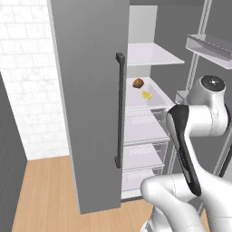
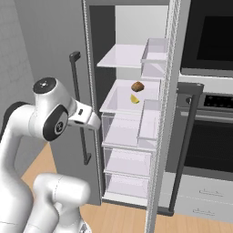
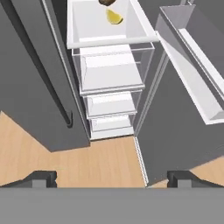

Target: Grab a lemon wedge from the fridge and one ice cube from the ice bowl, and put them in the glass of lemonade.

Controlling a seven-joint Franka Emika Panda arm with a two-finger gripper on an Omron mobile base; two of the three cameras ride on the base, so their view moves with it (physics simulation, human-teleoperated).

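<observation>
The fridge stands with its left grey door shut and its right door swung open. On a white middle shelf lies the tiny yellow lemon wedge, seen near the top of the hand view. My gripper is open, its two dark fingertips far apart with nothing between them. It hangs well short of the shelf, in front of the fridge opening, looking down at the drawers and floor. The ice bowl and the glass of lemonade are out of view.
A small brown lump sits just behind the wedge. The open door with its bins stands to the right. The shut door's bar handle is at the left, clear drawers below, and a black wall oven beyond.
</observation>
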